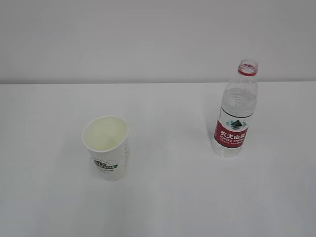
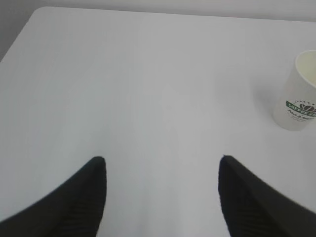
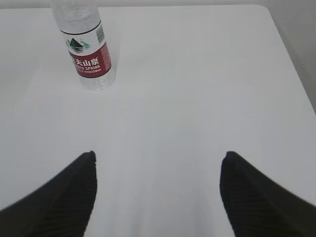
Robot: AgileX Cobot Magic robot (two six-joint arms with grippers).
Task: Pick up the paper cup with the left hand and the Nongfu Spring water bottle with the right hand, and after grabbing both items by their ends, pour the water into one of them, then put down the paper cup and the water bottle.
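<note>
- Cup [image 1: 105,147] upright on table [image 1: 168,197], mouth up, logo facing camera; looks empty inside
- Bottle [image 1: 235,111] upright, well right of cup and a bit farther back; cap off, red neck ring showing, water [image 1: 236,101] inside though level hard to read
- Both standing free with a clear gap between; likely staged so each arm gets its own side without crossing
- Left claw [image 2: 162,170] spread wide, nothing held; cup ahead and off to its right, well apart, at edge of left wrist view
- Right claw [image 3: 157,168] spread wide, nothing held; bottle ahead and off to its left, well apart from cup-side action
- Neither arm visible in exterior view, so probably both parked back off the table edge
- Task judged at start: no grasp yet, nothing poured
- Next likely: swing each claw inward to line up on its item; open bottle is tall and tippy, so square approach needed
</note>
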